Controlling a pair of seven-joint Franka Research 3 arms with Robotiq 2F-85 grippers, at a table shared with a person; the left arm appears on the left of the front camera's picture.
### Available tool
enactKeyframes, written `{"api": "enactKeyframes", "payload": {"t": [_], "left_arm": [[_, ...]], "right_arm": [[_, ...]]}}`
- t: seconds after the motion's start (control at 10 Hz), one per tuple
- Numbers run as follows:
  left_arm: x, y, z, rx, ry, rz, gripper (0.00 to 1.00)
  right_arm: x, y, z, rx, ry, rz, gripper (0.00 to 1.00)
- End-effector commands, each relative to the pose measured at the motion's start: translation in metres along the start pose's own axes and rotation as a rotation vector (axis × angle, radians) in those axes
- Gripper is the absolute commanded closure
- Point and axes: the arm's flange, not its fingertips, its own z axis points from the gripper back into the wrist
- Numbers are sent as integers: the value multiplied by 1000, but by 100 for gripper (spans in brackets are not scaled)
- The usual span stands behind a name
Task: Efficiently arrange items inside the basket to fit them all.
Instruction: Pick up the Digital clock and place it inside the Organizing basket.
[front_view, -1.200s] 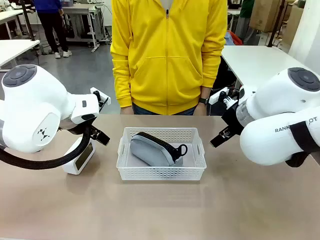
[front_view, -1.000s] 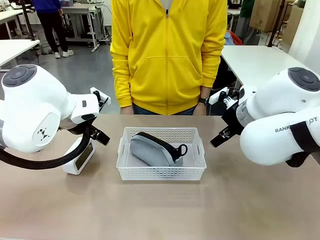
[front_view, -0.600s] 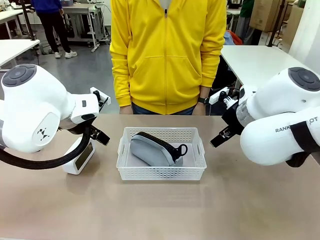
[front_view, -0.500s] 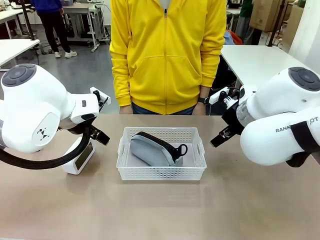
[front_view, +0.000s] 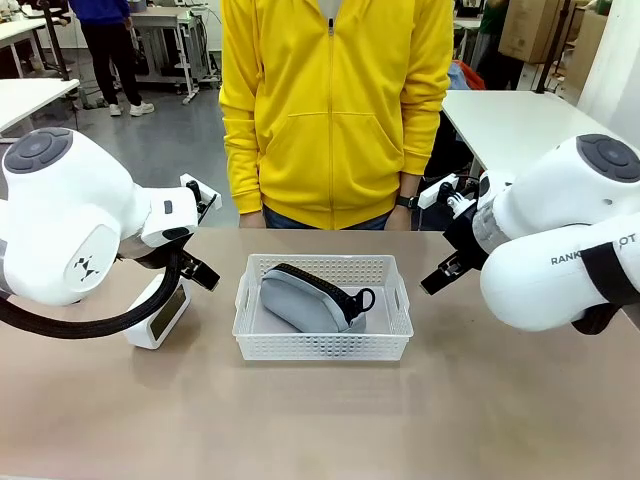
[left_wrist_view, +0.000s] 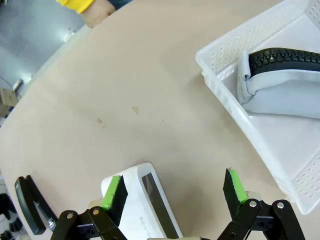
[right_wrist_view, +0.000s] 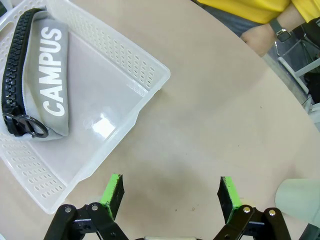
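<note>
Our left gripper (left_wrist_view: 173, 186) hangs wide over the device (left_wrist_view: 132, 200) left of the basket (front_view: 322, 345), likely to lift it — right gripper (right_wrist_view: 171, 189) wide, empty.

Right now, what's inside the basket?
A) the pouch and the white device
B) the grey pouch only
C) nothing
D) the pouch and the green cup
B: the grey pouch lies alone in the basket. The white device stands outside it to the basket's left in the front view, and the pale green cup sits outside it at the edge of the right wrist view.
</note>
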Motion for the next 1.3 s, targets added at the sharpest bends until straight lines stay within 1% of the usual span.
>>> {"api": "enactKeyframes", "payload": {"t": [0.0,0.3,0.4,0.5,0.6,0.7,0.8,0.9,1.0,1.1,1.2], "left_arm": [[0,0,0,0,0,-1,0],[0,0,0,0,0,0,0],[-1,-5,13,-84,-25,-29,0],[-5,-5,45,-215,-37,-32,0],[-10,-6,69,-235,-15,-10,0],[-18,-2,110,-399,-58,121,0],[-28,4,140,-428,-68,239,0],[-45,16,168,-522,-118,242,0],[-67,33,196,-721,-172,274,0],[-100,65,220,-847,-251,367,0],[-133,98,231,-908,-320,442,0]], "right_arm": [[0,0,0,0,0,-1,0],[0,0,0,0,0,0,0],[-2,-1,14,53,-5,-15,0],[-10,-6,46,103,-13,-56,0],[-19,-10,68,164,-17,-76,0],[-33,-18,100,265,38,-159,0],[-44,-23,128,346,-1,-308,0],[-68,-32,158,453,-128,-253,0],[-100,-47,183,521,-225,-284,0],[-143,-73,204,528,-311,-429,0],[-189,-97,214,577,-408,-563,0]]}}
